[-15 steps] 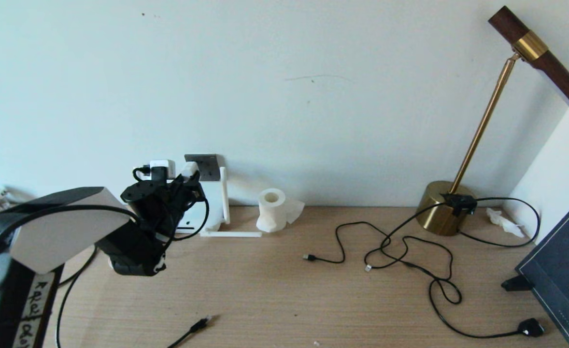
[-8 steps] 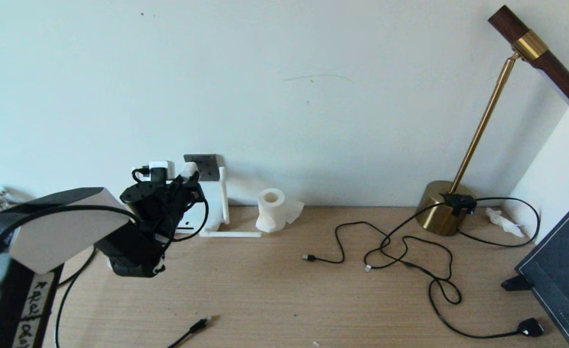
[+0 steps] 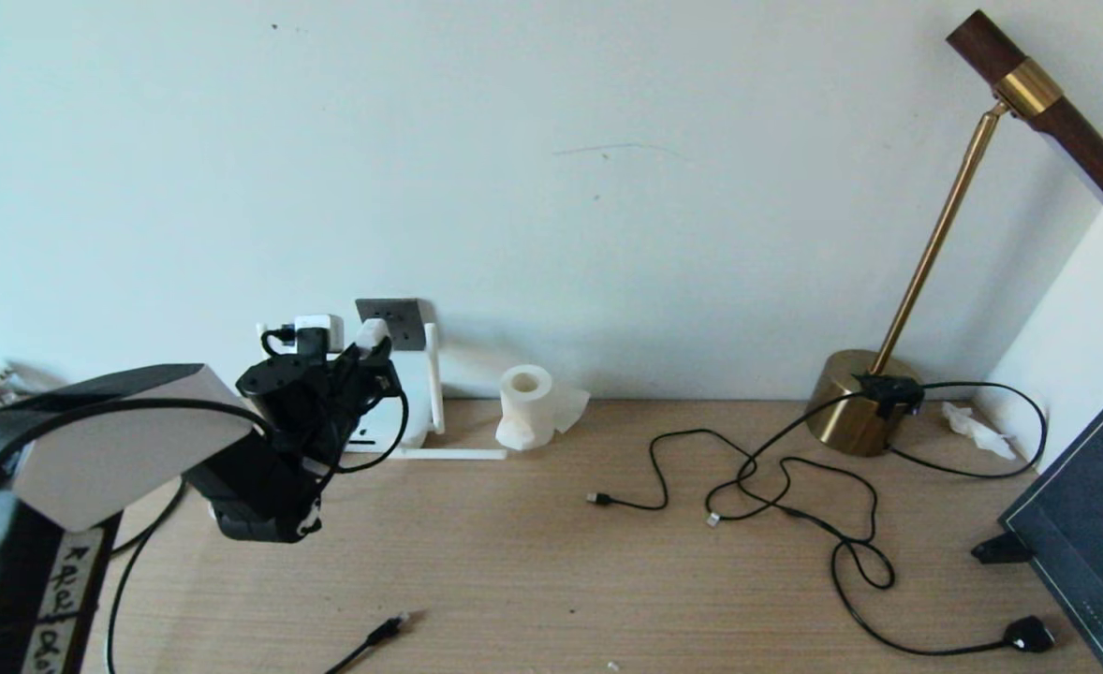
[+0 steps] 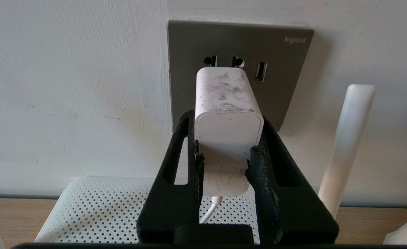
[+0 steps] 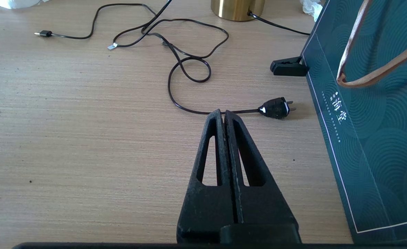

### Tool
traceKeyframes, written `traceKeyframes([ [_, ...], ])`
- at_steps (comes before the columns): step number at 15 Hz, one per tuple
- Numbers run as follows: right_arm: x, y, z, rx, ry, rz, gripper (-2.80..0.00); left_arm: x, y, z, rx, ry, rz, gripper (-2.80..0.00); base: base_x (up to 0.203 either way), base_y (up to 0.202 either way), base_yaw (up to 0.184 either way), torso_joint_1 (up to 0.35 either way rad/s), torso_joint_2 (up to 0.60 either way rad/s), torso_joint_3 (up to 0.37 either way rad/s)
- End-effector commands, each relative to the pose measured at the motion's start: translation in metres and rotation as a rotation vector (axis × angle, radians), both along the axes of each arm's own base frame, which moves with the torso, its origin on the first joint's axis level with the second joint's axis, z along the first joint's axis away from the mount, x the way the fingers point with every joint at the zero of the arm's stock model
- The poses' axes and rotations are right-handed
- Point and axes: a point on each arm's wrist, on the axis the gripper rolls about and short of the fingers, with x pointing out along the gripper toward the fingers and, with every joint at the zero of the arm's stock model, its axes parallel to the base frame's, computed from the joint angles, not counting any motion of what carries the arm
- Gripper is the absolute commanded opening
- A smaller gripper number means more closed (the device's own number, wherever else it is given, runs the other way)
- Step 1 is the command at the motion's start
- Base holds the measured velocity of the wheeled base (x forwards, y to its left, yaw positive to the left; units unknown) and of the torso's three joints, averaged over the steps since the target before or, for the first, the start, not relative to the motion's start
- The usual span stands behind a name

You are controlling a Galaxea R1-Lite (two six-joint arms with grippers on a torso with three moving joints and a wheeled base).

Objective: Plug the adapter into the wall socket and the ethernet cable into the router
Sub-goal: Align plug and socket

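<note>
Left end effector (image 4: 224, 162) grips the adapter (image 4: 227, 121) against the wall socket (image 4: 238, 65); right end effector (image 5: 224, 116) hangs clenched, empty.

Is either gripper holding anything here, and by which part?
The left gripper holds the adapter by its two sides at the cord end, its front at the wall socket. The right gripper is shut on nothing.
</note>
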Motion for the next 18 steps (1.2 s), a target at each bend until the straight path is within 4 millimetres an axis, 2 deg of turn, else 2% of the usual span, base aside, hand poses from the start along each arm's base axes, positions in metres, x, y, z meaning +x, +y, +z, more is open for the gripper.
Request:
traceKeyframes([
  [1,0.0,0.0,-0.0001,0.0,0.002,0.0,-2.8,-0.0001,-0.0001,0.0025,-0.001,-0.013,0.001,-2.8,0.0,0.0,0.0,0.0,0.0,0.0],
  [10,0.0,0.0,-0.0001,0.0,0.002,0.0,-2.8,0.0068,-0.001,0.0055,0.008,-0.043,-0.001,-2.8,0.0,0.0,0.0,0.0,0.0,0.0],
  [18,0.0,0.0,-0.0001,0.0,0.002,0.0,-2.8,0.0072,-0.0011,-0.0014,0.009,-0.026,-0.001,-2.8,0.0,0.0,0.0,0.0,0.0,0.0],
])
